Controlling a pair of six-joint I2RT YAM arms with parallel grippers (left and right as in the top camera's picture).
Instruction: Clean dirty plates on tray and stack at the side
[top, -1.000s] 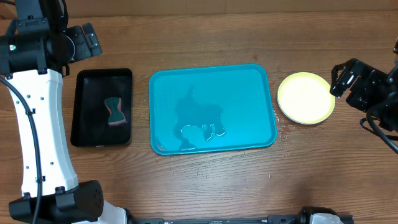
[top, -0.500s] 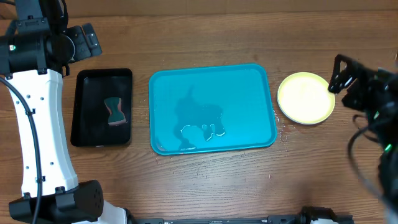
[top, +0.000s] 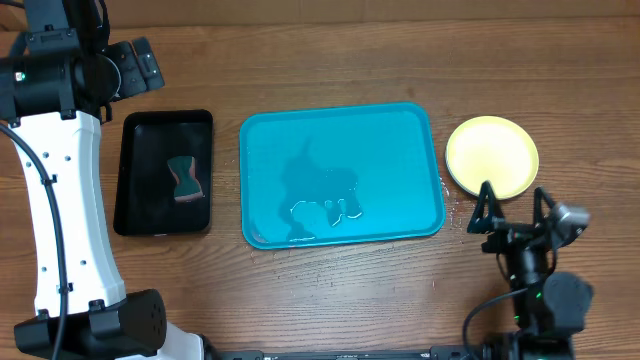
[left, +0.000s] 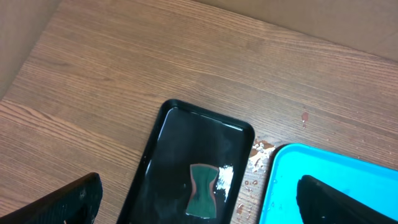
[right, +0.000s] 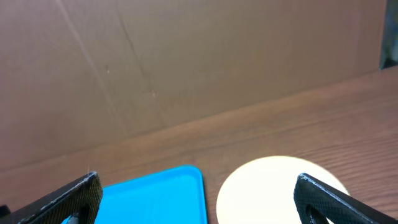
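Note:
The turquoise tray (top: 340, 125) lies mid-table, wet, with puddles near its front and no plate on it. A yellow-green plate (top: 492, 157) sits on the table to its right. The light blue and white plates are not visible. My right gripper (top: 512, 210) is open and empty, just in front of the plate. In the right wrist view the plate (right: 267, 186) and the tray corner (right: 161, 193) show between the spread fingers (right: 199, 202). My left gripper (top: 135, 65) is open and empty, high above the table's back left.
A black tray (top: 140, 172) holding a green sponge (top: 183, 178) lies left of the turquoise tray. The left wrist view shows the black tray (left: 171, 143), the sponge (left: 202, 190) and the turquoise tray (left: 298, 180). Water drops lie on the wood around the turquoise tray's right edge.
My right arm has swung from the plate's right side to the table's front, just in front of the plate. The left arm, trays and plate have not moved.

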